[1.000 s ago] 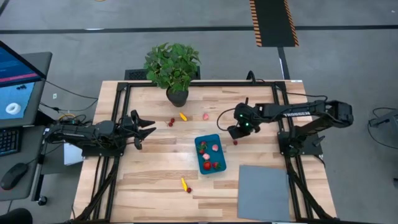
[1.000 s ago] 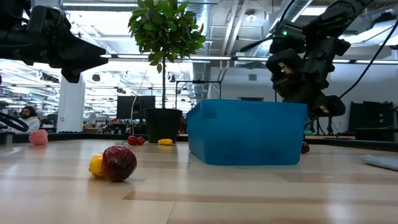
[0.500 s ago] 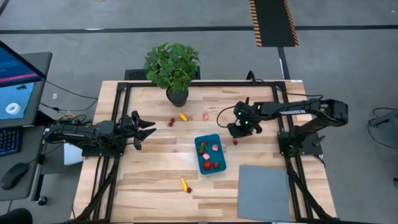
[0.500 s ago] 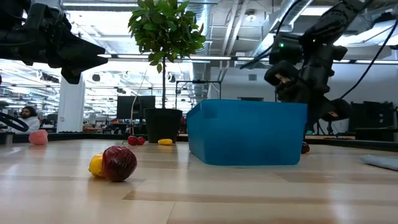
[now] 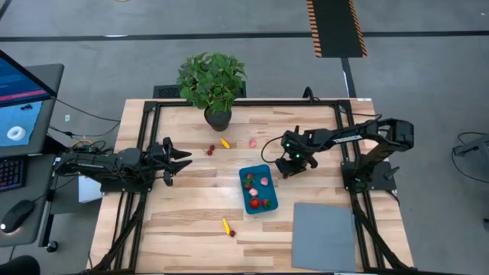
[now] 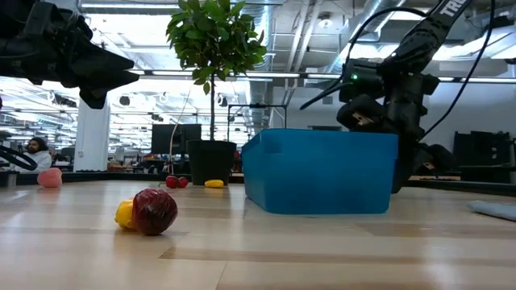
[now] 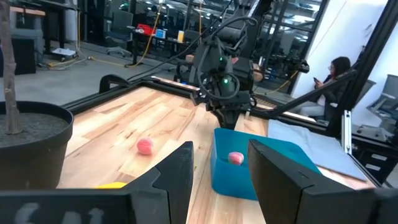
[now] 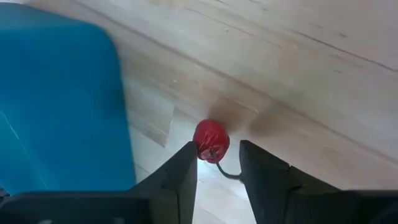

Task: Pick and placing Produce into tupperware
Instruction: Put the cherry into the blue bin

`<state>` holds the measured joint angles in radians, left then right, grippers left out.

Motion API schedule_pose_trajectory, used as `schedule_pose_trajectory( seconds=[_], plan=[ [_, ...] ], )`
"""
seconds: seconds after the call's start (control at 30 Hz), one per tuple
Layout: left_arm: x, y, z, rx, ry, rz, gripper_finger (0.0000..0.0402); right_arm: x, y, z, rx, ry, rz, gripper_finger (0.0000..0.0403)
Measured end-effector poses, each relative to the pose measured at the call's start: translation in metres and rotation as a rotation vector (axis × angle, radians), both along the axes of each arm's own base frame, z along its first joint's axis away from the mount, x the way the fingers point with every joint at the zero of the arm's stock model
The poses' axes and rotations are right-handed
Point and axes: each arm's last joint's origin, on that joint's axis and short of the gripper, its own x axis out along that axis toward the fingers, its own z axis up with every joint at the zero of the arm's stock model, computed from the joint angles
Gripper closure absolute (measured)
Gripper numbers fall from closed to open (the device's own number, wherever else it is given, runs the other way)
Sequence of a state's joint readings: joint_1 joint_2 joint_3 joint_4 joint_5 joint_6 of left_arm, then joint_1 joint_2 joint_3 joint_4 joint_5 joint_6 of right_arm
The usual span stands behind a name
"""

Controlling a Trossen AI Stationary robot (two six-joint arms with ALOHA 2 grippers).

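Note:
The teal-blue tub [image 5: 258,189] sits mid-table with several red and pink pieces inside. My right gripper [image 5: 289,168] points down just beyond the tub's right far corner. It is open, and a small red cherry [image 8: 211,140] with a stem lies on the wood between its fingertips [image 8: 217,148]. The tub [image 6: 322,173] hides that gripper's tips in the low view. My left gripper [image 5: 180,159] waits open at the table's left, above the wood. Loose pieces on the table are red [image 5: 211,150], yellow [image 5: 225,142], pink [image 5: 253,142], and a yellow [image 5: 226,224] and dark red [image 5: 232,233] pair. My right gripper comes at the red cherry [image 8: 210,134] from above, pointing down, with one finger [image 8: 185,167] close against it. Whether that finger touches the cherry I cannot tell. The cherry rests on the table.
A potted plant [image 5: 213,85] stands at the far edge. A grey mat [image 5: 324,235] lies at the near right corner. A monitor [image 5: 19,99] and a mouse stand off the table's left. A person [image 7: 339,68] sits in the room beyond. Bare wood lies near the tub's left.
My right gripper has moved toward the table's left, toward the tub, and down until it stands over the red cherry. In the low view it has sunk behind the tub. My left arm has kept still.

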<state>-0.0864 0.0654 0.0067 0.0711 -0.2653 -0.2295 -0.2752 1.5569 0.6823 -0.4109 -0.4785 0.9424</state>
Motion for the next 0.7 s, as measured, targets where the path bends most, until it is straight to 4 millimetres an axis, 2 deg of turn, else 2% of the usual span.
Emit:
schedule_pose_trajectory(
  seconds=[0.37,0.7],
  plan=[
    [0.0000,0.0000,0.0000,0.000,0.000,0.000,0.0260,0.0011,-0.0028,0.0000,-0.019,-0.014,-0.013,0.0287],
    [0.0000,0.0000,-0.0001,0.000,0.001,-0.001,0.0260,0.0054,-0.0018,0.0006,-0.032,-0.064,0.008,0.0362]
  ],
)
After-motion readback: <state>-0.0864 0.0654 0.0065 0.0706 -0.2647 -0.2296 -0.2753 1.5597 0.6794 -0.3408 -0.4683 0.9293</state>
